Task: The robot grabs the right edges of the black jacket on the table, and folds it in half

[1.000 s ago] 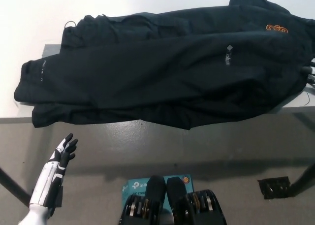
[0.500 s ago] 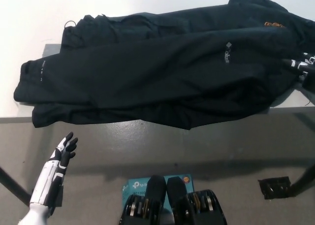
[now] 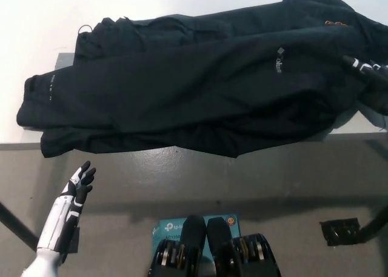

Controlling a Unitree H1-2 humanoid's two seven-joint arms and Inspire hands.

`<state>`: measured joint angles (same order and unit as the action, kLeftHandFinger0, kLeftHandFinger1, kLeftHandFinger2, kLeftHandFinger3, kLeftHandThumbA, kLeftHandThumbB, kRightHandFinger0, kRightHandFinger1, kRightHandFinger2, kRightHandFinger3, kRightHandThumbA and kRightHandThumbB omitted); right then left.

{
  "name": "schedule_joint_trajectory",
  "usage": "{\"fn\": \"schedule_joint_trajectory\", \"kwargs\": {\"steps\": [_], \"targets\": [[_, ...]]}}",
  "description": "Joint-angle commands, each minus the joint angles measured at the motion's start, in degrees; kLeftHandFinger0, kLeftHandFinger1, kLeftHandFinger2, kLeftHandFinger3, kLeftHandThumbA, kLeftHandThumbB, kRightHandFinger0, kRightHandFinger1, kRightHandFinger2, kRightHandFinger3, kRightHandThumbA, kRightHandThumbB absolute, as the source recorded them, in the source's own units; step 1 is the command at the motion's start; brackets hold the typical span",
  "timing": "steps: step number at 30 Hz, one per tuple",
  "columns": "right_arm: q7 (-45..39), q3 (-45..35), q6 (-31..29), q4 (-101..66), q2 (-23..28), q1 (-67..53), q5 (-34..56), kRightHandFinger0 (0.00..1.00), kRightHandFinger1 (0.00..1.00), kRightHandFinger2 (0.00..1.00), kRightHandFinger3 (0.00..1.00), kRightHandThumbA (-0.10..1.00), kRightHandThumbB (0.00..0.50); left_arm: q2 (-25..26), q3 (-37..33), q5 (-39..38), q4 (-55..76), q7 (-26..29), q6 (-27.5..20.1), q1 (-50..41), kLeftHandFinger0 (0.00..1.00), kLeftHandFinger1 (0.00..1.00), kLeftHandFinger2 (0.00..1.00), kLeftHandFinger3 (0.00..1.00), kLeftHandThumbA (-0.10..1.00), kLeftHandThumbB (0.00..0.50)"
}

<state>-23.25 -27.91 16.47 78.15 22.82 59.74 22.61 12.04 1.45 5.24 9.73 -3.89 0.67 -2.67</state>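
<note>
Black fabric jacket (image 3: 200,89) was what the job turned on, and the fold looked barely begun. Nearest the camera, the white left hand (image 3: 77,186) hung low at the lower left, below the front edge of the white desk (image 3: 357,128), well apart from the cloth, its fingers spread and holding nothing. Beyond it the jacket lay spread across nearly the whole desk, its left end with a small white print near the cuff stopping short of the picture's left side, and one cuff or hem drooping over the front. At the far right the black right hand (image 3: 367,70) sat on the jacket's right edge (black on black, so whether its fingers were clamped on the cloth could not be told). That right edge looked bunched and slightly raised. Carrying it across to the left side seemed still to be done.
</note>
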Motion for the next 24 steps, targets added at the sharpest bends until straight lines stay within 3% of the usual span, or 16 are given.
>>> {"fn": "schedule_joint_trajectory", "kwargs": {"steps": [1,2,3,5,6,7,11,13,16,17,20,21,22,23,24], "targets": [[26.2,-4.7,-7.8,0.3,-3.5,6.3,3.0,0.03,0.03,0.30,0.95,0.29,0.389,0.7,0.4,0.3,2.0,0.0,-2.3,0.1,1.00,1.00,1.00,1.00,1.00,0.274],[28.1,-5.1,-9.3,0.1,-4.1,6.4,3.1,0.00,0.00,0.27,0.81,0.05,0.346,0.7,0.3,0.3,2.0,0.0,-2.3,0.1,1.00,1.00,1.00,1.00,1.00,0.275],[29.8,-5.6,-11.5,-0.2,-5.0,6.5,3.2,0.00,0.00,0.31,0.71,-0.10,0.276,0.7,0.4,-0.1,2.2,-0.2,-2.0,0.0,1.00,1.00,1.00,1.00,1.00,0.271],[31.2,-5.5,-13.9,-1.2,-6.6,6.6,2.4,0.00,0.05,0.52,0.54,-0.10,0.214,0.6,0.5,-0.2,2.4,-0.1,-1.4,0.1,1.00,1.00,1.00,1.00,1.00,0.283],[30.8,-5.5,-14.3,-1.4,-6.9,6.5,2.4,0.00,0.05,0.54,0.44,-0.10,0.200,0.7,0.5,0.0,2.5,0.0,-1.3,0.1,1.00,1.00,1.00,1.00,1.00,0.275],[30.1,-5.7,-15.0,-1.4,-7.2,6.5,2.5,0.00,0.11,0.65,0.34,-0.10,0.187,0.7,0.5,0.2,2.6,0.0,-1.1,0.2,1.00,1.00,1.00,1.00,1.00,0.272],[29.8,-6.3,-15.5,-1.2,-7.9,6.5,2.8,0.00,0.16,0.74,0.40,-0.10,0.166,0.9,0.4,0.3,2.4,-0.1,-1.3,0.3,1.00,1.00,1.00,1.00,1.00,0.275],[29.9,-7.4,-15.5,-1.4,-8.2,6.5,3.8,0.00,0.13,0.70,0.67,-0.10,0.163,0.8,0.5,0.0,2.4,-0.2,-1.6,0.3,1.00,1.00,1.00,1.00,1.00,0.264],[29.8,-8.7,-16.2,-1.7,-8.5,6.2,4.7,0.00,0.08,0.66,0.78,-0.10,0.124,0.8,0.5,0.4,2.7,0.1,-1.2,0.4,1.00,1.00,1.00,1.00,1.00,0.250],[29.8,-9.0,-16.6,-1.8,-8.5,6.2,4.7,0.00,0.06,0.65,0.79,-0.10,0.120,0.7,0.6,0.6,2.8,0.2,-1.1,0.5,1.00,1.00,1.00,1.00,1.00,0.248],[29.2,-10.0,-18.2,-1.8,-8.3,6.0,5.3,0.00,0.03,0.66,0.44,-0.10,0.109,0.8,0.6,0.6,2.6,0.2,-1.5,0.7,1.00,1.00,1.00,1.00,1.00,0.252],[29.4,-10.2,-18.6,-2.2,-8.3,6.1,5.5,0.00,0.03,0.66,0.43,-0.10,0.109,0.9,0.6,0.8,2.7,0.2,-1.5,0.7,1.00,1.00,1.00,1.00,1.00,0.245],[29.7,-10.6,-19.1,-3.0,-8.2,6.3,5.9,0.00,0.03,0.66,0.60,-0.10,0.105,0.9,0.5,1.1,2.9,0.2,-1.1,0.7,1.00,1.00,1.00,1.00,1.00,0.249],[29.8,-10.6,-19.2,-3.2,-8.1,6.4,6.0,0.00,0.03,0.66,0.66,-0.10,0.104,0.9,0.5,1.1,3.1,0.2,-1.0,0.6,1.00,1.00,1.00,1.00,1.00,0.249],[29.8,-10.9,-19.7,-4.4,-8.0,6.8,6.5,0.00,0.07,0.69,0.64,-0.10,0.092,0.9,0.6,0.8,2.8,0.1,-1.5,0.6,1.00,1.00,1.00,1.00,1.00,0.241]]}}
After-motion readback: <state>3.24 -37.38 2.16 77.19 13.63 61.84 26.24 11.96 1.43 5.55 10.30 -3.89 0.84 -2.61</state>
